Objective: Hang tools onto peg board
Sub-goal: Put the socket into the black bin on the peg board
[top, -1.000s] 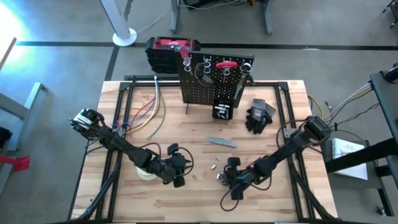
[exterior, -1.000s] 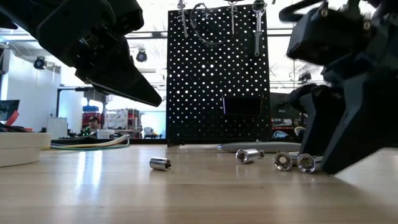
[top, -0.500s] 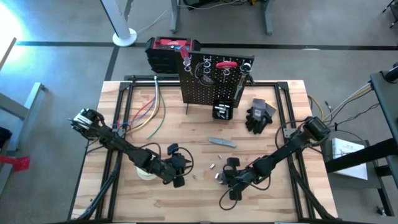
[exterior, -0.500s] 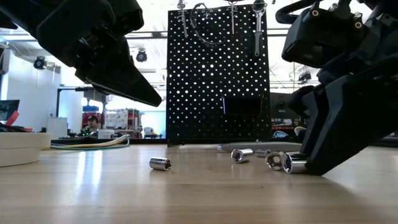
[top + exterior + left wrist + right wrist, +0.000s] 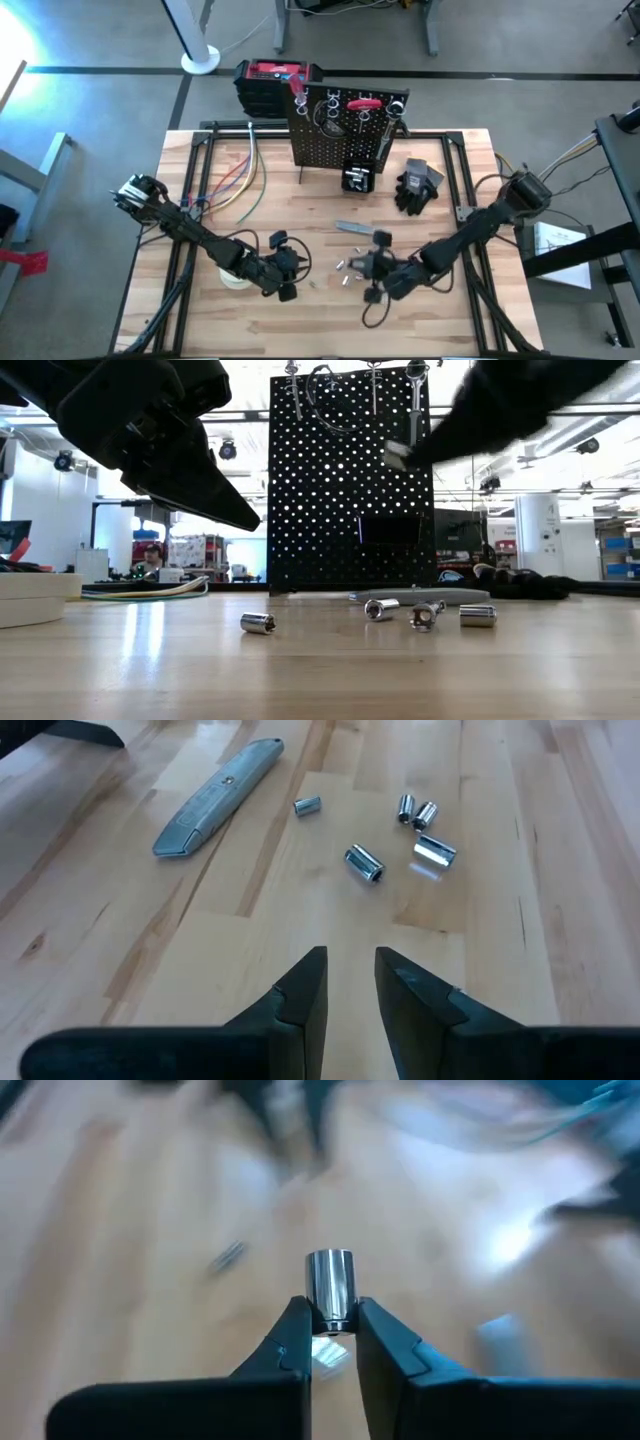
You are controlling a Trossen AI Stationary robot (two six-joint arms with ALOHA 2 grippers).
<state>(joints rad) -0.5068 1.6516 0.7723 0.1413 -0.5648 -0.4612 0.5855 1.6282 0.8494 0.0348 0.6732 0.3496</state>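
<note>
Above wooden table [image 5: 200,310], right end effector [image 5: 330,1318] pinches silvery socket [image 5: 330,1285] between fingertips.

Six loose silvery sockets [image 5: 364,863] lie on the desk [image 5: 480,970]. One grey utility knife [image 5: 215,798] lies there. A seventh socket [image 5: 329,1287] sits in one claw [image 5: 331,1330].

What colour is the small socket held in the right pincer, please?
Shiny silver; the socket shows best in the right wrist view, held by the right pincer.
</note>
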